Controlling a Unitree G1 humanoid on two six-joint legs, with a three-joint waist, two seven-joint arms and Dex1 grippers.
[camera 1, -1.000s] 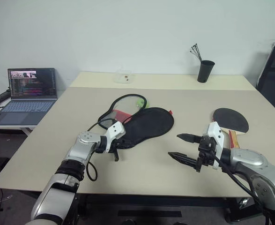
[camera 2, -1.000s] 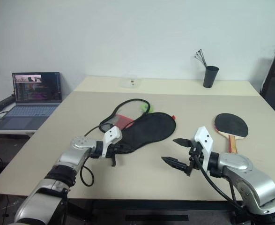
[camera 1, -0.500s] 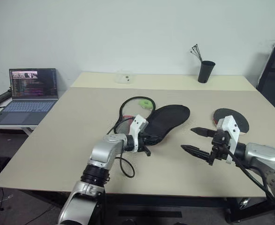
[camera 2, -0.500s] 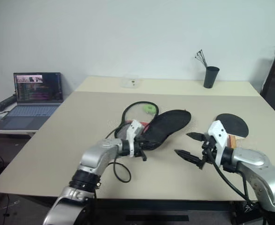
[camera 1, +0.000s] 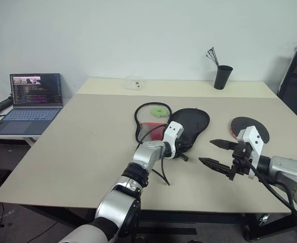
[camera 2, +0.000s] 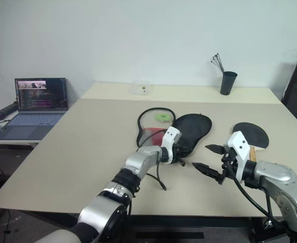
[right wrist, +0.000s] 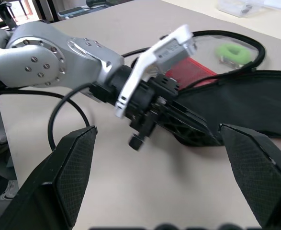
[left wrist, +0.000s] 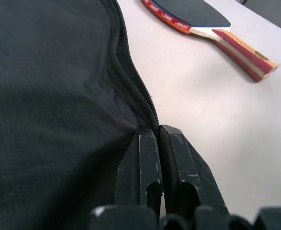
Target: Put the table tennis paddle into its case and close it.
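A wide beige table [camera 1: 77, 147] is set before a plain white wall [camera 1: 138, 35]. The case [camera 1: 191, 124] is seen near the table's middle, its edge pinched between the pressed-together fingers of the left gripper [camera 1: 182, 157]. The table tennis paddle [camera 1: 249, 129] is laid toward the right edge, apart from the case. The right gripper [camera 1: 211, 153] is held between them with fingers spread wide, empty. A black cup [camera 1: 221, 77] stands by the far edge, and an open laptop [camera 1: 32, 98] rests on a separate surface beyond the left edge.
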